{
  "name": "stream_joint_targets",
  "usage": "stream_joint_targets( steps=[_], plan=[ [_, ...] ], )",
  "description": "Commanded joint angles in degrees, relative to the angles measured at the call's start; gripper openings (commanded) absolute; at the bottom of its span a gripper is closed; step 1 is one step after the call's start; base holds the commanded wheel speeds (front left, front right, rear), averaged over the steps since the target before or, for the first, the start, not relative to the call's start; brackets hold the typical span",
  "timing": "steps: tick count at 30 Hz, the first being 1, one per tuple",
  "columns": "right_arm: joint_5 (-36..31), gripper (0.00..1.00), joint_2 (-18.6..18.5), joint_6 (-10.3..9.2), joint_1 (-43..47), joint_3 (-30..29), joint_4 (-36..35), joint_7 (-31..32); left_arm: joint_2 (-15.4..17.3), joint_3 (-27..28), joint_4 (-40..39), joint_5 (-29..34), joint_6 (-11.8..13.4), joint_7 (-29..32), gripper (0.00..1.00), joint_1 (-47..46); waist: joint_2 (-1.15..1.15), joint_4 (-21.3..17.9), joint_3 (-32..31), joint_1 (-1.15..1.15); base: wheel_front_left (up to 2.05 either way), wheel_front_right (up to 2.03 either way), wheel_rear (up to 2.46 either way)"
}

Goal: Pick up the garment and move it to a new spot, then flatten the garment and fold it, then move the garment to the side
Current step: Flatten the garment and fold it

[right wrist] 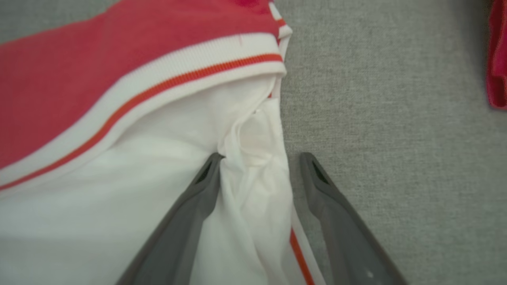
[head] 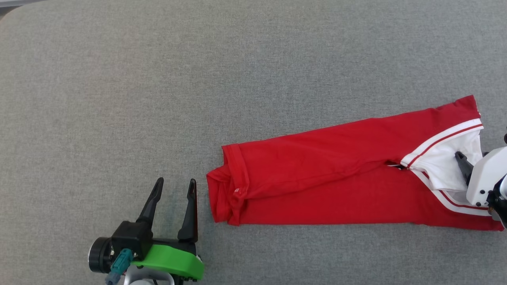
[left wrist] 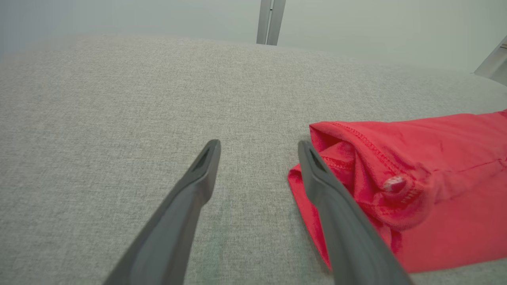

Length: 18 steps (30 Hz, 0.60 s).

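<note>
Grey woven surface (head: 158,79) under even light, pale wall (left wrist: 356,23) beyond, perhaps a metal post (left wrist: 270,21).

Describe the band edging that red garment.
The band is white with one thin red stripe, clearest in the right wrist view.

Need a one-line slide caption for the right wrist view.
Open right gripper straddling a bunched white fold of the red garment, below its striped band, on the grey surface.
</note>
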Motion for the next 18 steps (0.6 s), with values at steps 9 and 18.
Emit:
stream_joint_targets(
  steps=[9, 18],
  plan=[
    [9.1, 0.00, -1.4, -0.15, -1.7, -3.4, 8.1, -0.6, -4.8, 5.2, 1.9, 4.1, -4.8, -0.2, 1.00, 3.3, 0.00, 1.1, -3.6, 0.00, 0.00, 0.00, 0.00],
    [10.3, 0.00, -14.9, 0.02, 1.2, -17.1, 6.5, 4.0, -8.1, 8.7, 3.8, 6.5, -7.8, -0.2, 1.00, 6.9, 0.00, 3.9, -8.3, 0.00, 0.00, 0.00, 0.00]
  ],
)
